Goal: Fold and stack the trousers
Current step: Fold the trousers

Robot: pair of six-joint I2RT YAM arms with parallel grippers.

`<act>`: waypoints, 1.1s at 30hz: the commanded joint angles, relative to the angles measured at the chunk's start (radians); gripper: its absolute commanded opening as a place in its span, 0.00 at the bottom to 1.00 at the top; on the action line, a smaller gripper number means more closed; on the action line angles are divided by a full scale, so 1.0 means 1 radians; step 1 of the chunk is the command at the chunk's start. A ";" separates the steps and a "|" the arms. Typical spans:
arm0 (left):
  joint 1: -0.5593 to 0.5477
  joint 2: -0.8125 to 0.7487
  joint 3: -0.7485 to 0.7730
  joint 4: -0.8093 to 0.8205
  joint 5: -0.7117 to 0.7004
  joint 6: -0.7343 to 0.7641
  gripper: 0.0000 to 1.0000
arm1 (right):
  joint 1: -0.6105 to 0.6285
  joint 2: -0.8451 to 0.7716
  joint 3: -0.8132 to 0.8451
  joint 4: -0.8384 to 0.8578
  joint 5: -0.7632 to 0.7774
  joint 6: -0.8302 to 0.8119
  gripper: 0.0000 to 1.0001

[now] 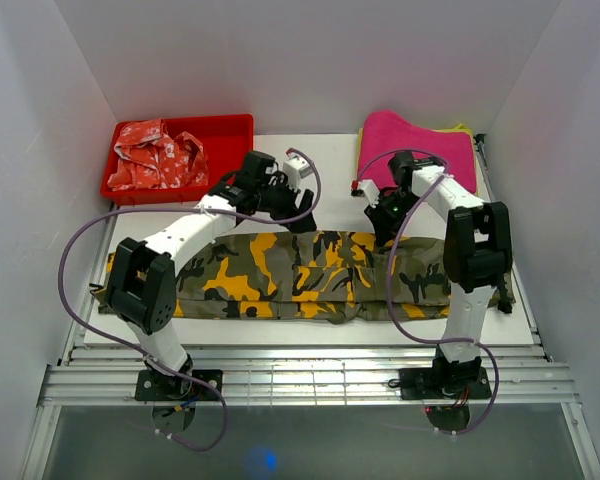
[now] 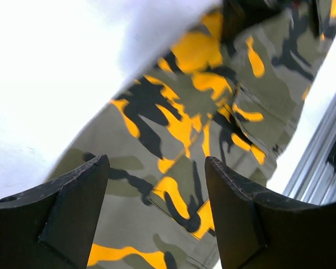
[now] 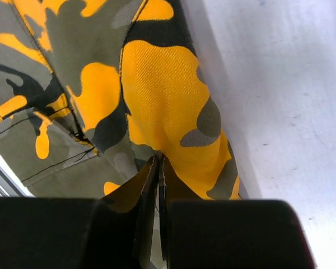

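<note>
The camouflage trousers (image 1: 280, 275) lie spread flat, left to right, across the white table. My left gripper (image 1: 302, 222) hovers open over their far edge near the middle. In the left wrist view its fingers (image 2: 73, 207) stand wide apart above the cloth (image 2: 179, 112) with nothing between them. My right gripper (image 1: 385, 240) is down at the far edge, right of centre. In the right wrist view its jaws (image 3: 158, 161) are shut, pinching the orange-patched cloth edge (image 3: 157, 84) beside bare table.
A red bin (image 1: 235, 130) at the back left holds a red-and-white garment (image 1: 155, 155). A folded pink cloth (image 1: 415, 145) lies at the back right. White walls close in on both sides, and a metal rail (image 1: 310, 375) runs along the near edge.
</note>
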 commanded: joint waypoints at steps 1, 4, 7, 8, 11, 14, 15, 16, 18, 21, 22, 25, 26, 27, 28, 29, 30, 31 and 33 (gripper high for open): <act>0.034 0.037 0.119 -0.029 0.052 -0.035 0.80 | 0.035 -0.145 -0.064 -0.013 -0.009 -0.054 0.08; 0.035 0.072 0.209 -0.044 0.026 -0.069 0.78 | 0.058 -0.263 -0.174 0.021 0.024 -0.088 0.08; 0.035 0.100 0.248 -0.046 0.025 -0.078 0.77 | 0.093 -0.392 -0.323 0.094 0.076 -0.117 0.08; 0.035 0.109 0.249 -0.037 0.023 -0.084 0.77 | 0.114 -0.425 -0.365 0.143 0.096 -0.124 0.08; 0.034 0.129 0.262 -0.030 0.034 -0.101 0.74 | 0.159 -0.534 -0.538 0.226 0.173 -0.152 0.08; 0.016 0.158 0.265 -0.033 0.041 -0.095 0.70 | 0.205 -0.586 -0.707 0.355 0.274 -0.177 0.08; 0.006 0.169 0.263 -0.035 0.040 -0.093 0.70 | 0.214 -0.589 -0.736 0.404 0.290 -0.180 0.08; -0.001 0.175 0.260 -0.036 0.037 -0.092 0.70 | 0.219 -0.586 -0.759 0.421 0.310 -0.178 0.08; -0.030 0.188 0.255 -0.041 0.047 -0.086 0.69 | 0.239 -0.574 -0.805 0.455 0.327 -0.172 0.08; -0.066 0.221 0.259 -0.056 0.066 -0.075 0.70 | 0.265 -0.546 -0.828 0.512 0.351 -0.157 0.08; -0.072 0.241 0.263 -0.056 0.072 -0.081 0.70 | 0.271 -0.533 -0.835 0.521 0.360 -0.152 0.08; -0.087 0.286 0.294 -0.056 0.123 -0.115 0.73 | 0.292 -0.525 -0.861 0.565 0.388 -0.144 0.08; -0.093 0.316 0.303 -0.058 0.138 -0.124 0.74 | 0.300 -0.526 -0.870 0.591 0.394 -0.144 0.08; -0.098 0.330 0.311 -0.056 0.171 -0.142 0.75 | 0.305 -0.525 -0.878 0.596 0.396 -0.141 0.08; -0.103 0.344 0.326 -0.056 0.184 -0.151 0.75 | 0.306 -0.517 -0.882 0.599 0.397 -0.140 0.08; -0.113 0.367 0.331 -0.056 0.198 -0.158 0.76 | 0.309 -0.511 -0.887 0.601 0.400 -0.137 0.08; -0.119 0.378 0.337 -0.058 0.218 -0.161 0.76 | 0.311 -0.508 -0.888 0.605 0.402 -0.134 0.08; -0.127 0.387 0.341 -0.055 0.222 -0.165 0.76 | 0.311 -0.505 -0.890 0.608 0.405 -0.132 0.08; -0.143 0.408 0.346 -0.038 0.250 -0.176 0.76 | 0.312 -0.506 -0.898 0.618 0.406 -0.132 0.08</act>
